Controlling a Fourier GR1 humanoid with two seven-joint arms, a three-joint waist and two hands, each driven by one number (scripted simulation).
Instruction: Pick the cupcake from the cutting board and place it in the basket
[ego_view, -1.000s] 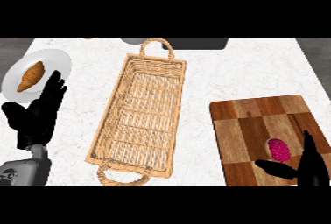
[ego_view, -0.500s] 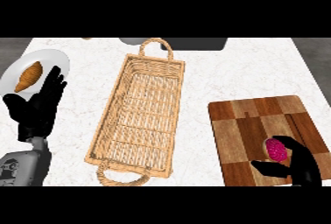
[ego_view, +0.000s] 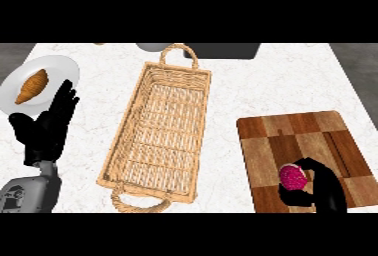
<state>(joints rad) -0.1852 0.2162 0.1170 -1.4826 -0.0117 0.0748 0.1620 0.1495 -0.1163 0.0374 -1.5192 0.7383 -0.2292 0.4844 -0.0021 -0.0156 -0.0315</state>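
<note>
The right hand (ego_view: 319, 186) sits low on the cutting board (ego_view: 303, 135), near its front edge, with thumb and fingers curled round the cupcake (ego_view: 293, 177). The pink cupcake shows on the inner side of those fingers, facing the basket; its lower part and far side are covered by the black palm, so whether it rests on the wood or is lifted off cannot be told. Beyond the fingertips the board runs bare to its far edge, and past that lies open white counter (ego_view: 288, 80). The wrist and forearm are cut off by the lower border of the view.

To the inner side of the right hand's fingers, a strip of bare counter separates the board's edge from the long wicker basket (ego_view: 159, 135), which lies slightly tilted, one loop handle near the front edge of the counter, the other at the back. Nothing shows inside the basket.

The left hand (ego_view: 46, 131) stands open on the far side of the basket, fingers straight and pointing away from the robot, resting near the view's left edge. Just past its fingertips is a white plate (ego_view: 55, 67) holding a croissant (ego_view: 32, 86); the fingertips overlap the plate's near rim. At the counter's back edge, dark and pale shapes are cut off and hard to identify.
</note>
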